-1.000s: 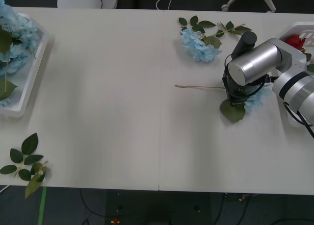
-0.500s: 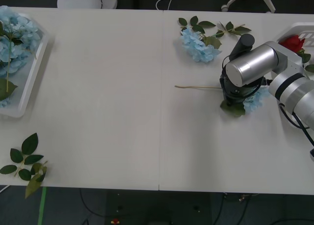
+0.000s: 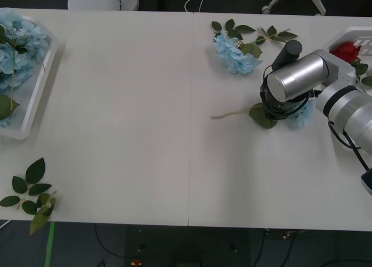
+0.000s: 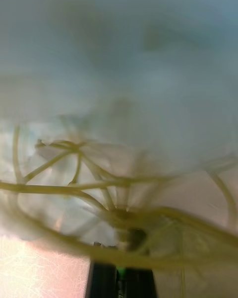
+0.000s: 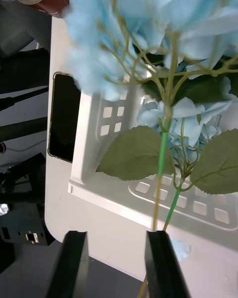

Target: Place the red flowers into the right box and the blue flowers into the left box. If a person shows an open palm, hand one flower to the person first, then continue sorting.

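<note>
The right arm (image 3: 343,95) is built of brushed-silver cylinders and white housings, joined by black bands, with a black cable (image 3: 349,143) looping alongside. Two flat black fingers (image 5: 161,265) belong to the left gripper (image 5: 116,263).

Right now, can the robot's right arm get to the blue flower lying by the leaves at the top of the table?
Probably yes: the right gripper sits close beside that blue flower, with bare table between.
</note>
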